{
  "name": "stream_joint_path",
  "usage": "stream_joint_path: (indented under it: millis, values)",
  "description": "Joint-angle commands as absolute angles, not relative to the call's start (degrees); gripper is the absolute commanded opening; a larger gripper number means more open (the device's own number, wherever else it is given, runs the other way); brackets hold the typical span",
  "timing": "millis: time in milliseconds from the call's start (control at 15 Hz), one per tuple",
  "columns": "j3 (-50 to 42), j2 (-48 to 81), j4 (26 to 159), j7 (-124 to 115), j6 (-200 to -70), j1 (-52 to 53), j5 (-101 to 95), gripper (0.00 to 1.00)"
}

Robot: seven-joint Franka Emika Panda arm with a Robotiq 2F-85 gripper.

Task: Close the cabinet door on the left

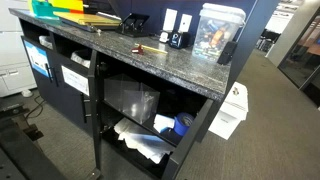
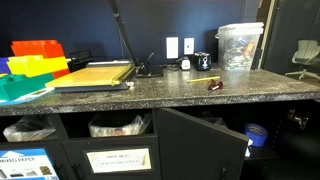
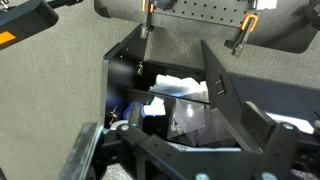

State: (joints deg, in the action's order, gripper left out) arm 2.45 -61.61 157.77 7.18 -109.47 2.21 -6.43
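The cabinet door (image 2: pixel 200 146) stands swung well out from its opening under the tabletop (image 2: pixel 150 95), apart from the pincer (image 3: pixel 180 152), which in the wrist view seems spread wide and holds nothing. A push landing near the hinge or glancing off the thin edge would likely slip or leave the door ajar. The white bags (image 3: pixel 175 85) inside could catch it if they bulge forward, and a hard shove may bounce it back

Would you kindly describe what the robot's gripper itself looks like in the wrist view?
The gripper is matte black: angular linked bars with pinned joints, and one paler grey finger at the side. No markings or cables are legible.
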Motion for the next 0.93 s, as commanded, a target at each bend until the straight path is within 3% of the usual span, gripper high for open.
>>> stream_joint_path:
  millis: [0,333,867]
  values:
    - [2.0,-61.5,157.6,6.7,-109.3,2.9,-6.9,1.0]
    - [2.0,-61.5,157.5,6.7,-109.3,2.9,-6.9,1.0]
    - [11.2,-35.8,158.8,-8.9,-127.5,2.8,-2.8,1.0]
